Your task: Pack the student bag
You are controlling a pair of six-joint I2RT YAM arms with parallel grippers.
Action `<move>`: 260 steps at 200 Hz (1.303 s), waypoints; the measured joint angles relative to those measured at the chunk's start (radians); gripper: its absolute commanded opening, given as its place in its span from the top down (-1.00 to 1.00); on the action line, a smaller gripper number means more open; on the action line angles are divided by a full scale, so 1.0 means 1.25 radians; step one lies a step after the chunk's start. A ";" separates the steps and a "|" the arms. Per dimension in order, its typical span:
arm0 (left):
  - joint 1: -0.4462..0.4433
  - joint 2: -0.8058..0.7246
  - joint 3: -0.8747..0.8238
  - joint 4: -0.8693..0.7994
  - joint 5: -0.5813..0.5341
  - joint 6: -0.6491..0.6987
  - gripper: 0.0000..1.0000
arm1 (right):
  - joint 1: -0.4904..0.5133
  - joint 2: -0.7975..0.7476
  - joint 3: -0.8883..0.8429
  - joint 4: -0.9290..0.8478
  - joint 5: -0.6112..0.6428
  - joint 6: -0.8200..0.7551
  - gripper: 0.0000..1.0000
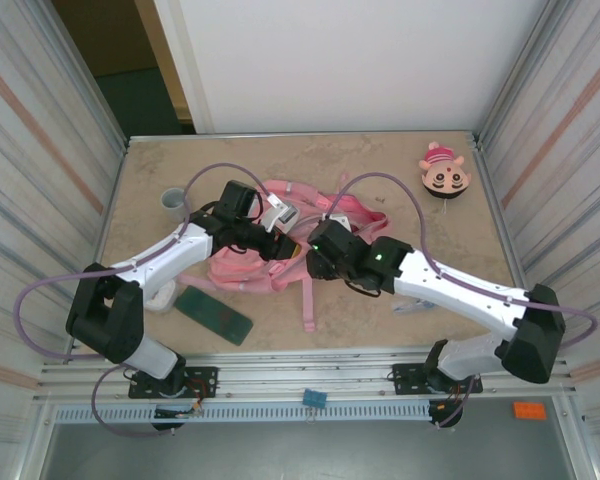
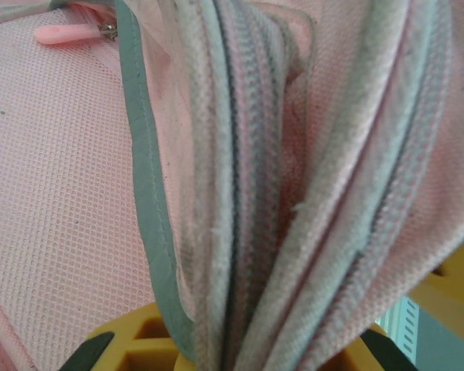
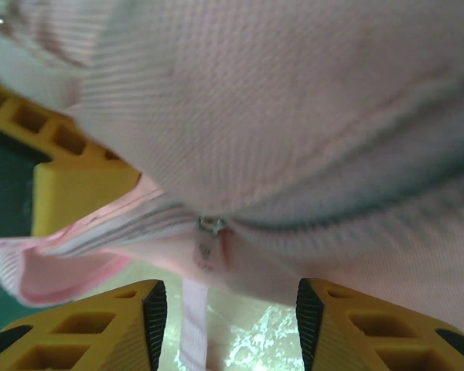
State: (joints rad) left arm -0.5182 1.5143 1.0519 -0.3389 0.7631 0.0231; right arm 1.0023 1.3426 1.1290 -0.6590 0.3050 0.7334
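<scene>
1. Beige stone-patterned surface: carries every item listed below.
2. Pink bag: lies crumpled at mid-surface between the two arms. Its straps trail toward the near edge.
3. Left tool: closed on a bunched fold of the bag's grey-trimmed zip edge. The fabric runs down between its yellow fingers.
4. Right tool: open, gripping nothing. The jaws stand apart at the bag's near-right side.
5. Pad: dark green, lying flat at near left, just beside the bag.
6. Plush: far-right corner, well apart from the bag.
7. Cup: grey, upright, far left.
8. Zip pull: pink, hanging from the bag just above the right tool's gap, clear of both jaws.
</scene>
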 measured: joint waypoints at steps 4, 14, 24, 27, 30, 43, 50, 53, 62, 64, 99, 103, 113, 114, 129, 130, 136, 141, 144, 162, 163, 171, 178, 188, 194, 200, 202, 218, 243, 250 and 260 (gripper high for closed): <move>0.000 0.000 0.000 0.000 0.000 -0.001 1.00 | 0.000 0.006 0.000 0.007 0.005 0.000 0.02; 0.000 0.000 0.000 0.000 0.001 -0.002 1.00 | 0.000 0.021 0.000 0.029 0.010 -0.003 0.03; 0.000 0.000 0.000 0.000 0.002 -0.002 1.00 | 0.000 0.035 0.000 0.049 0.016 -0.004 0.03; 0.000 0.000 0.000 0.000 0.002 -0.002 1.00 | 0.000 0.039 0.001 0.053 0.020 -0.004 0.03; 0.001 0.000 0.000 0.000 0.002 -0.003 1.00 | 0.001 0.044 0.001 0.056 0.025 -0.004 0.04; 0.001 0.000 0.000 0.000 0.002 -0.004 1.00 | 0.004 0.065 0.005 0.064 0.049 -0.004 0.12; 0.001 0.000 0.000 0.000 0.002 -0.004 1.00 | 0.004 0.078 0.010 0.067 0.061 -0.005 0.24; 0.001 0.000 0.000 0.000 0.002 -0.004 1.00 | 0.004 0.083 0.013 0.067 0.066 -0.010 0.29; 0.002 0.000 0.000 0.000 0.002 -0.004 1.00 | 0.005 0.098 0.022 0.067 0.079 -0.006 0.40; 0.002 0.000 0.000 0.000 0.002 -0.004 1.00 | 0.004 0.101 0.024 0.067 0.081 -0.007 0.44; 0.005 0.000 0.000 0.003 0.011 -0.004 1.00 | 0.005 0.124 0.055 0.038 0.123 0.000 0.74; 0.005 0.000 0.000 0.004 0.011 -0.004 1.00 | 0.005 0.124 0.056 0.035 0.125 0.001 0.77; 0.005 0.000 0.000 0.006 0.011 -0.004 1.00 | 0.005 0.124 0.057 0.029 0.131 0.006 0.83; 0.005 0.000 0.000 0.006 0.011 -0.004 1.00 | 0.005 0.124 0.057 0.029 0.131 0.006 0.84; 0.005 0.000 0.000 0.006 0.010 -0.004 1.00 | 0.005 0.122 0.057 0.024 0.130 0.014 0.96; 0.005 0.000 0.000 0.006 0.010 -0.004 1.00 | 0.005 0.121 0.057 0.023 0.130 0.014 0.96; 0.005 0.000 0.000 0.006 0.010 -0.004 1.00 | 0.005 0.118 0.057 0.020 0.130 0.015 0.99; 0.005 0.000 0.000 0.007 0.009 -0.004 1.00 | 0.005 0.115 0.057 0.016 0.128 0.016 1.00; 0.005 0.000 0.000 0.008 0.009 -0.004 1.00 | 0.005 0.113 0.057 0.014 0.127 0.016 1.00; 0.005 0.000 0.000 0.009 0.008 -0.003 1.00 | 0.002 0.091 0.057 -0.002 0.111 0.018 1.00; 0.005 0.000 0.000 0.009 0.008 -0.003 1.00 | 0.001 0.089 0.057 -0.004 0.109 0.018 1.00; 0.005 0.000 0.001 0.011 0.008 -0.001 1.00 | -0.003 0.077 0.056 -0.011 0.099 0.018 1.00; 0.004 0.000 0.001 0.013 0.009 0.000 1.00 | -0.010 0.065 0.056 -0.018 0.090 0.018 1.00; 0.001 0.000 0.001 0.016 0.008 0.002 1.00 | -0.025 0.048 0.056 -0.024 0.074 0.018 1.00; 0.000 0.000 0.001 0.018 0.008 0.002 1.00 | -0.037 0.038 0.054 -0.026 0.064 0.017 1.00; -0.001 0.000 0.001 0.018 0.005 0.004 1.00 | -0.050 0.026 0.050 -0.026 0.052 0.017 1.00; -0.002 0.000 0.002 0.018 0.004 0.005 1.00 | -0.057 0.022 0.048 -0.024 0.044 0.016 1.00; -0.008 0.000 0.002 0.023 -0.001 0.005 1.00 | -0.095 -0.011 0.031 -0.012 -0.015 0.012 1.00; -0.013 0.000 0.004 0.024 -0.001 0.008 1.00 | -0.150 -0.044 0.005 0.013 -0.113 -0.015 1.00; -0.014 0.000 0.004 0.024 -0.001 0.008 1.00 | -0.160 -0.049 0.000 0.019 -0.134 -0.028 1.00; -0.014 0.000 0.005 0.022 -0.001 0.009 1.00 | -0.169 -0.053 -0.007 0.027 -0.158 -0.040 0.97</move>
State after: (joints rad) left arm -0.5354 1.5143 1.0576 -0.3111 0.7616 0.0341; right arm 0.7906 1.2758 1.1206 -0.6247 0.1078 0.6838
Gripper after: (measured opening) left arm 0.142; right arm 0.078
